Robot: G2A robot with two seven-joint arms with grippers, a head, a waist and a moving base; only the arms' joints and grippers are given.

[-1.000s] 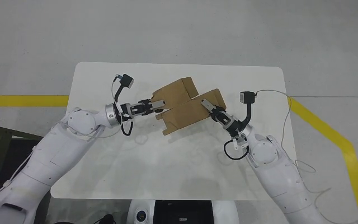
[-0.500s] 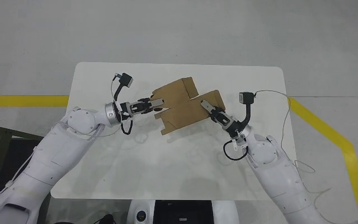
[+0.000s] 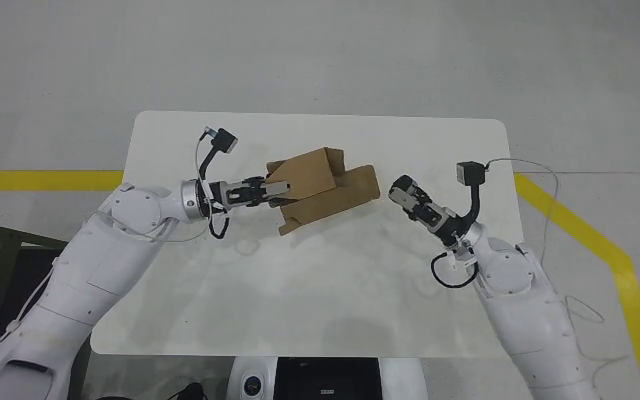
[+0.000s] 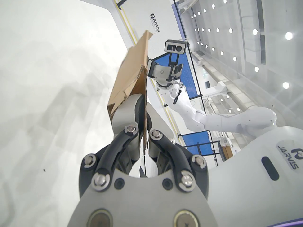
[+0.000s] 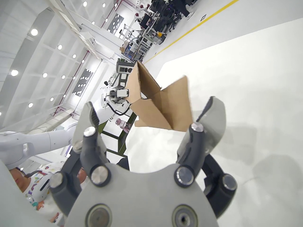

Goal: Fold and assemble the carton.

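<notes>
A brown, partly folded carton (image 3: pixel 322 186) is held above the middle of the white table (image 3: pixel 320 290), its flaps spread. My left gripper (image 3: pixel 277 188) is shut on the carton's left edge; the left wrist view shows the cardboard (image 4: pixel 132 76) pinched between the two fingers (image 4: pixel 129 112). My right gripper (image 3: pixel 403 190) hangs open a short way right of the carton, apart from it. Seen from the right wrist, the carton (image 5: pixel 163 106) floats just beyond the spread fingers (image 5: pixel 214 112), with nothing between them.
The table's front half and far corners are bare. A yellow floor line (image 3: pixel 60 180) runs past both sides of the table. A wrist camera on a stalk (image 3: pixel 222 142) stands above the left arm, another (image 3: pixel 470 172) above the right.
My right gripper let go of the carton's right flap, opened and drew back to the right. The carton, still in the left gripper, shifted slightly left and its flap dropped flatter.
</notes>
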